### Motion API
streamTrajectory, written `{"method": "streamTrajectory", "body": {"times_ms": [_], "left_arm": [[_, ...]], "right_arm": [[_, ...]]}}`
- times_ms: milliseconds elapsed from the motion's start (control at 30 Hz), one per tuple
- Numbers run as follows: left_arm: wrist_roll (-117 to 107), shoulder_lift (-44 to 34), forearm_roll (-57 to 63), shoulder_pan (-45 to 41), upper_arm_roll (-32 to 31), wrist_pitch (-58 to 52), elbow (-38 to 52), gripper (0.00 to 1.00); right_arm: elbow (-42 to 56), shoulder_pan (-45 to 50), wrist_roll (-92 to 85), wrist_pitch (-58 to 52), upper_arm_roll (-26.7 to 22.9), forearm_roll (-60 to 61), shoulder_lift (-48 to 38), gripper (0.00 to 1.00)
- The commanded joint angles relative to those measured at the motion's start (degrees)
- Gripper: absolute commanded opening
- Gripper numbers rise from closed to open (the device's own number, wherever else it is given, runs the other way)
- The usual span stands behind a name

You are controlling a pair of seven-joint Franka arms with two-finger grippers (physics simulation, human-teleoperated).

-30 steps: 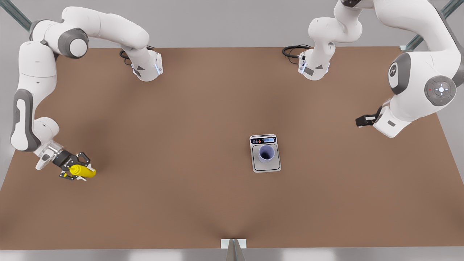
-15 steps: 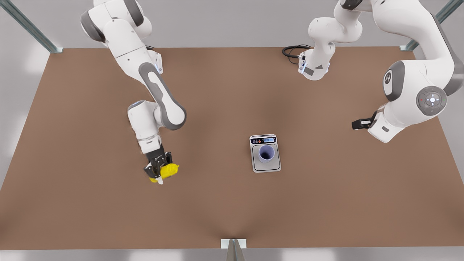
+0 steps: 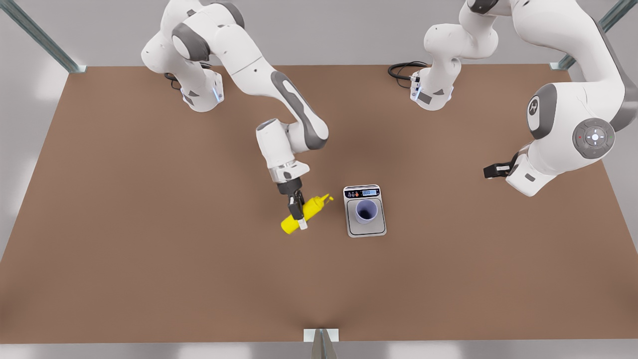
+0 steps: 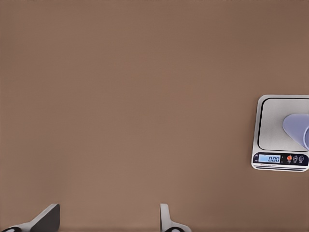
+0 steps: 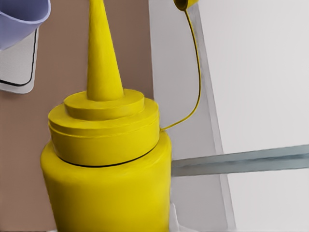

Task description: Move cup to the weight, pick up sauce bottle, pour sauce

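Brown table (image 3: 149, 279), matte and plain. Directly on it: scale (image 3: 365, 211), right of centre in the front view, display end toward the arm bases; two white arm bases (image 3: 202, 94) at the far edge.

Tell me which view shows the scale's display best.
The left wrist view: the scale faces it squarely, its lit display readable. The front view shows the whole scale with the display small. The right wrist view catches a corner.

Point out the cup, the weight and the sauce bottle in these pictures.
cup (image 3: 366, 211), front view, its open rim.
weight (image 3: 381, 229), front view, bare corner of its plate.
sauce bottle (image 5: 111, 183), right wrist view, its yellow body below the cap.
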Motion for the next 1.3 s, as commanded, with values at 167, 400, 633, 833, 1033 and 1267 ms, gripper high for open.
{"method": "streamTrajectory", "body": {"times_ms": [167,400,633,833,1033,1267], "left_arm": [[0.0,0.0,-0.1,0.0,0.0,0.0,0.0,1.00],[0.0,0.2,-0.1,0.0,0.0,0.2,0.0,1.00],[0.0,0.2,-0.2,0.0,0.0,0.1,0.0,1.00],[0.0,0.1,-0.5,0.0,0.0,0.4,0.2,1.00],[-0.1,0.2,-0.4,0.0,0.1,0.4,0.2,1.00],[0.0,0.2,-0.4,0.0,0.0,0.5,0.1,1.00]], "right_arm": [[6.6,1.0,-0.1,0.0,-0.6,-0.4,4.9,0.59],[15.5,3.9,-0.2,-0.4,-0.6,-5.5,10.4,0.59],[23.8,4.0,-0.2,-0.4,-3.5,-10.5,18.2,0.59],[25.9,4.1,-0.2,-0.5,-7.1,-11.9,20.1,0.59],[31.8,4.2,-0.1,-1.1,-8.5,-12.0,24.4,0.59],[32.7,4.3,0.0,-1.1,-10.5,-13.7,26.9,0.59]]}}
